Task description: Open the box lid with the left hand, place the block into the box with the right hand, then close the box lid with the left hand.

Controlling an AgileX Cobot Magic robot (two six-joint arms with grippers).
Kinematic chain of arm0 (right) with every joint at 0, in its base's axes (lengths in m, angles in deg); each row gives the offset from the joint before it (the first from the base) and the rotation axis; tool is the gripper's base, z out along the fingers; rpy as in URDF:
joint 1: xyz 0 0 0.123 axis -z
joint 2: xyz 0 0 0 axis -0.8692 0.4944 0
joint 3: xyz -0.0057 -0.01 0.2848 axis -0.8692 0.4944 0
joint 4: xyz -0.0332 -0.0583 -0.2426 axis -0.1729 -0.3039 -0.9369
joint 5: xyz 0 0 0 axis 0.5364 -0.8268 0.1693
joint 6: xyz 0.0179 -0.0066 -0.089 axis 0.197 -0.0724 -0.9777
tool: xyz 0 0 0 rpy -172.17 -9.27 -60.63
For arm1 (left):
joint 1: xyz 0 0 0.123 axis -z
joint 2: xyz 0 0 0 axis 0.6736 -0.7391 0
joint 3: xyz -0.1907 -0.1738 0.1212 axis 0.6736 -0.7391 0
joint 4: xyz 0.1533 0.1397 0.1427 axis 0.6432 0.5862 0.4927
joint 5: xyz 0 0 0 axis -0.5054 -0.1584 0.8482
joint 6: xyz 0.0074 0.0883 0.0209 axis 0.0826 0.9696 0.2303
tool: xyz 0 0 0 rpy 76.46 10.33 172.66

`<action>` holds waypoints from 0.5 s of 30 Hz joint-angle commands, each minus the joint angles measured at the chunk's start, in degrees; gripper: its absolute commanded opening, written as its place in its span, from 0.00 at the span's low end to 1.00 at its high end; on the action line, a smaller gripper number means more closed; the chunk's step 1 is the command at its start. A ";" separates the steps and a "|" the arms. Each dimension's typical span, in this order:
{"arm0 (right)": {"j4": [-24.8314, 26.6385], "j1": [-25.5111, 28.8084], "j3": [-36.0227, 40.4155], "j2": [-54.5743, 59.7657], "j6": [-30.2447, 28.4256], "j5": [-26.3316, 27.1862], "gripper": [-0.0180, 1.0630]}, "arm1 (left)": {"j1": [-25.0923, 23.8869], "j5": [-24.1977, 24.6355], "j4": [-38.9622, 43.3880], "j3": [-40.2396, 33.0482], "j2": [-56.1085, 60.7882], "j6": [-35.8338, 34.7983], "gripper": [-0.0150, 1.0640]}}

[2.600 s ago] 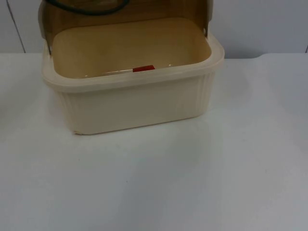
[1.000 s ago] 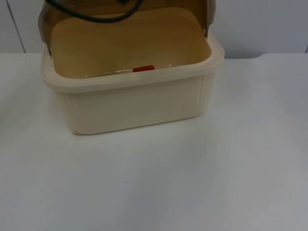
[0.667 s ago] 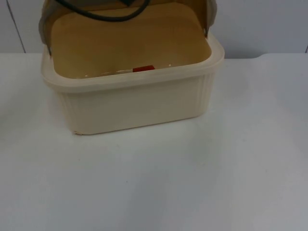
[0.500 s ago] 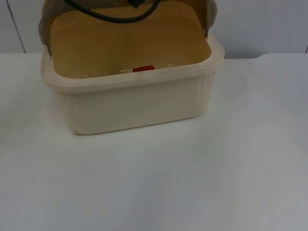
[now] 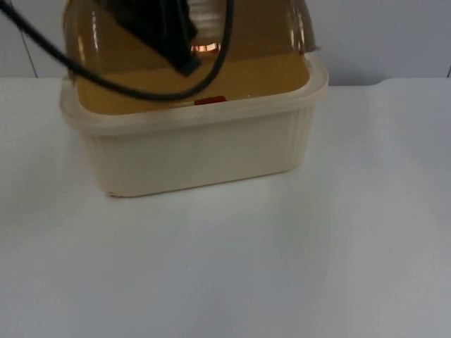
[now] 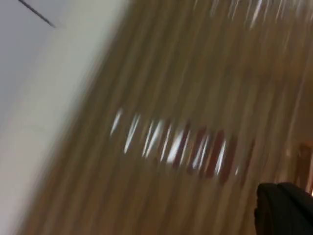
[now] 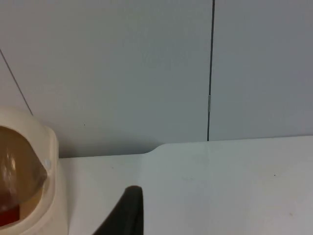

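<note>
Swung down over the cream box (image 5: 197, 151) since earlier, amber lid (image 5: 239, 35) half shut, left claw (image 5: 165, 35) on it, grip unclear. Left wrist: red block (image 6: 205, 152) inside, through thin slick plastic (hold the front edge). Right wrist: right claw (image 7: 128, 215) waiting over worktop (image 7: 220, 186), grip unclear

White table top (image 5: 282, 267), smooth and matte, spreads from 9 o'clock to 3 o'clock across top view and down to 6 o'clock; faint dark speck near 6 o'clock. Grey partition wall (image 5: 387, 35) closes scene at 12 o'clock, meeting table's far edge at 2 o'clock, where edge steps up slightly. Thin dark vertical seam (image 7: 211, 68) splits wall panels in right wrist view; second seam slants at wall's edge. Table's rim notch visible where wall and surface meet.
</note>
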 commanded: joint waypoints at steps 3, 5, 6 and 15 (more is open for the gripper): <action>0.46 -0.34 0.30 -0.43 -0.06 0.43 0.99 | 0.38 -3.16 -2.40 -6.87 2.91 -0.67 0.01; 0.46 -0.34 0.30 -0.43 -0.06 0.43 0.99 | 0.38 -3.06 -3.32 -7.87 3.53 -0.67 0.01; 0.46 -0.34 0.30 -0.43 -0.06 0.43 0.99 | 0.38 -2.82 -4.32 -8.46 4.50 -0.91 0.01; 1.30 -0.34 0.30 -0.43 -0.06 0.32 0.99 | 0.93 2.13 -25.62 -9.84 15.18 -4.12 0.01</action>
